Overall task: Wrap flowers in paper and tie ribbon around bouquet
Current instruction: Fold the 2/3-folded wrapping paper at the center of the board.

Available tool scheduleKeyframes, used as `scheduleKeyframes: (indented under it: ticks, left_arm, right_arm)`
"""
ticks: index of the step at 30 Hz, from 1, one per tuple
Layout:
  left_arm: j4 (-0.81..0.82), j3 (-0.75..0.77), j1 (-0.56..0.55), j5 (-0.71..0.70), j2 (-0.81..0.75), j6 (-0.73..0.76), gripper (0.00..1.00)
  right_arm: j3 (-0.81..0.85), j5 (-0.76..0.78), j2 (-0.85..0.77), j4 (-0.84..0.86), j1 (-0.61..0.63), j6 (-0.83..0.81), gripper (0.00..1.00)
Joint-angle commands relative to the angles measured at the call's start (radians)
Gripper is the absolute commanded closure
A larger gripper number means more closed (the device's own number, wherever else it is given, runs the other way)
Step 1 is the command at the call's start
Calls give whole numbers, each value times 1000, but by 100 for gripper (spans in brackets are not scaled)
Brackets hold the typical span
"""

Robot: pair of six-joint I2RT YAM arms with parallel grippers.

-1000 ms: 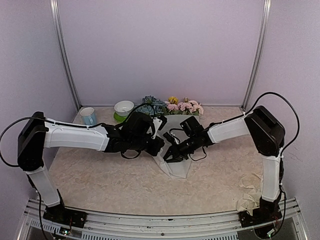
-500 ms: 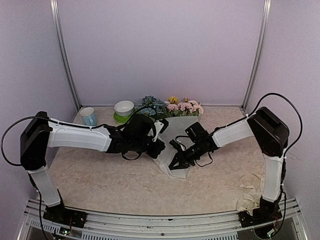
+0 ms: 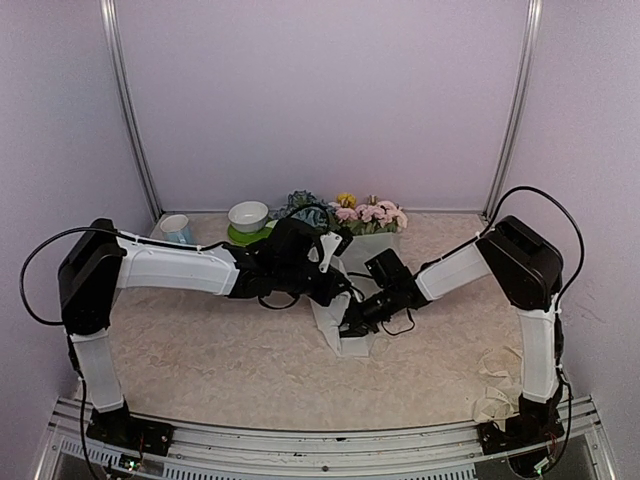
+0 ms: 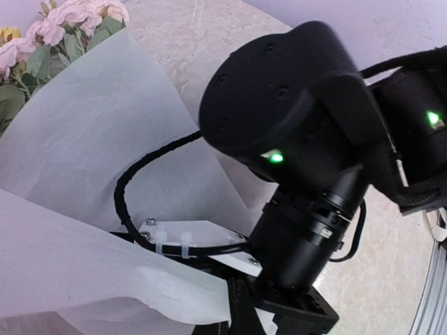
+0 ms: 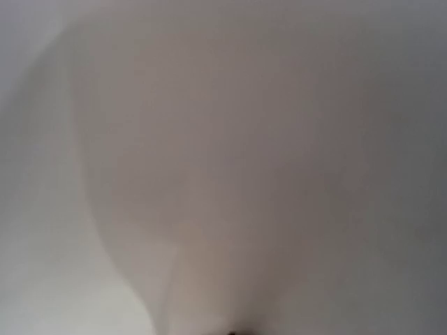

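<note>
Flowers: the pink, yellow and blue heads [image 3: 368, 214] lie at the far side of the table [image 3: 180, 350], close to the back wall, with their stalks pointing toward the arms.
Paper: the white sheet [image 3: 342, 342] is folded round the stalks in a rough cone, its wide mouth at the blooms and its narrow end toward the near edge.
Long axis: far to near, down the middle of the table between the two arms.
Left gripper [image 3: 338, 285]: it is moving right, well above the table, over the middle of the cone from the left side, jaws together. Its wrist view shows a fold of paper [image 4: 84, 139] and the pink blooms [image 4: 73, 14] beyond. I cannot make out whether any paper is pinched.
Right gripper [image 3: 352, 324]: it is low on the narrow half from the right side, jaws together. Its own camera is filled with white paper [image 5: 223, 167], so it is right against the sheet. I cannot tell whether it has a grip.
Ribbon: what looks like the cream band [image 3: 495, 388] lies crumpled at the near right, beside the right arm's base and well apart from the cone.
Nearer arm: both are at the paper, but the right arm is nearer the ribbon.
Step, as I judge it: closing the wrap round the stalks, with tying not yet begun.
Coming move turns on: the ribbon lies to the right of the narrow end and nearer the edge. The right arm would likely fetch it while the left pins the wrap, or the paper may spring open.
</note>
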Motion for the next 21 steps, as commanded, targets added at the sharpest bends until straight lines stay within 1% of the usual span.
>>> scheduleKeyframes:
  ticks: [1,5,9,12,16,19,20,21]
  left_arm:
    - [42,58,37,80,92,-19,100]
    - [61,48,56,93,134,-27,100]
    - [69,55,72,96,178,-32,100]
    - [65,70,80,98,207,-29,100]
    - [47,83,80,89,226,-15,100]
    - [44,81,80,84,225,-10,100]
    - [42,81,78,84,223,-7,100]
    - [39,82,75,82,220,-4,100]
  right_arm:
    - [-72,81,-43,34,9,34,100]
    - [-129,102,-127,104,9,96,100]
    - [-155,142,-203,114,10,132,100]
    - [-163,187,-269,63,10,132,100]
    - [-172,294,-370,-88,-18,104,99]
    - [-188,339,-390,-170,-96,67,87]
    - [-182,359,-384,-207,-122,44,80]
    - [-169,396,-375,-247,-139,18,72]
